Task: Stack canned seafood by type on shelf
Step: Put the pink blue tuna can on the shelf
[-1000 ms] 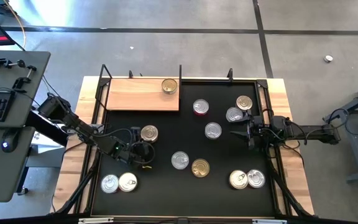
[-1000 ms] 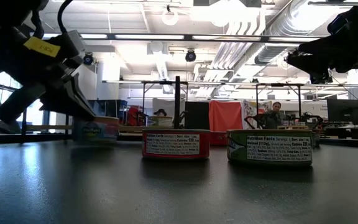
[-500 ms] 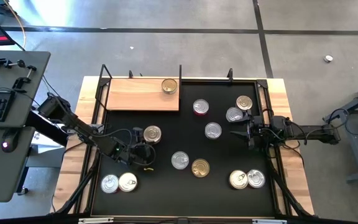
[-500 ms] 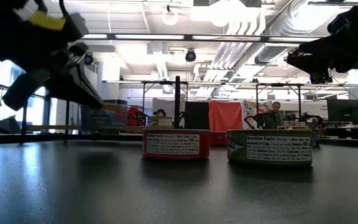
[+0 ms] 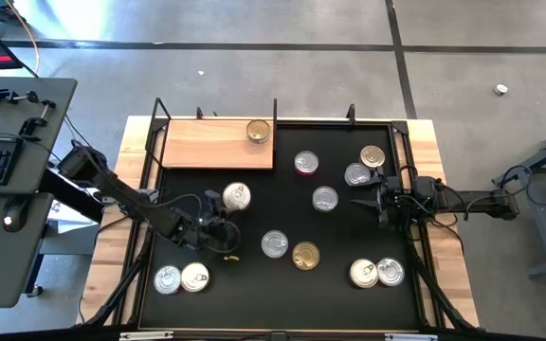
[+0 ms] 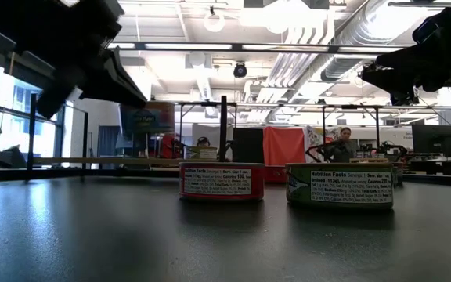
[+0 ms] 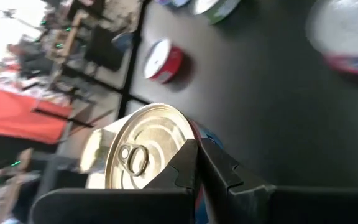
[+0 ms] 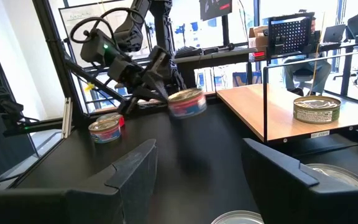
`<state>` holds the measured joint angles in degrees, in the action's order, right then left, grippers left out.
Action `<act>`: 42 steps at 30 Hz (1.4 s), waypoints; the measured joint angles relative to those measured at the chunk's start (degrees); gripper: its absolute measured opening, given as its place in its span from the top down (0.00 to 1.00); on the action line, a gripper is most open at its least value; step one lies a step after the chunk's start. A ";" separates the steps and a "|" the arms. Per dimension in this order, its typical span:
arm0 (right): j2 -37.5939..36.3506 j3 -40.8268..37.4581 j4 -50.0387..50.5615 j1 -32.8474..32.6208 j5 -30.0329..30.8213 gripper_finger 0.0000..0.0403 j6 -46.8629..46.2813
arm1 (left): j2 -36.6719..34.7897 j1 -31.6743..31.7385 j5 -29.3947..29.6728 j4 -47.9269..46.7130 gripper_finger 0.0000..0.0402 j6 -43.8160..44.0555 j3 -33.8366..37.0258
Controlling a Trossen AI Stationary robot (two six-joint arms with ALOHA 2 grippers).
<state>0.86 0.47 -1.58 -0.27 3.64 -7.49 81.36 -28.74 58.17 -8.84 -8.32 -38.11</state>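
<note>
Tins: one on shelf point(image 5: 218, 144), ten on mat, one held by left tool point(image 5: 222, 210).

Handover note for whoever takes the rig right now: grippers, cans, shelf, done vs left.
Left gripper: shut on a gold-lidded can, lifted clear of the black mat, just below the shelf.
Right gripper: open, empty, waiting at the mat's right side.
Done: one can on the shelf, at its right end.
Left: held can not yet placed. Ten cans sit on the mat: pair at front left, two mid-front, pair at front right, four toward the back right. Nothing is stacked yet.
</note>
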 joint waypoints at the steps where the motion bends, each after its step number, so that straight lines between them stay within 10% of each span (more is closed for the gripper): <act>1: 0.00 0.00 0.02 0.00 0.00 0.44 0.02 | 0.00 0.76 1.01 -0.32 1.00 -0.41 0.00; 7: 0.00 0.00 0.01 0.01 -0.02 0.44 0.01 | -0.04 10.39 2.48 -4.17 1.00 -0.64 -0.02; 23: 0.00 0.00 0.00 0.02 0.00 0.44 0.00 | -0.17 52.77 -30.33 6.13 1.00 -25.06 -0.11; 42: 0.00 0.00 0.02 0.00 -0.02 0.44 0.00 | -0.17 56.68 -26.46 2.84 1.00 -26.76 -0.13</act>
<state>0.86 0.47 -1.56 -0.27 3.62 -7.49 81.19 27.94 31.72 -6.00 -35.07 -38.24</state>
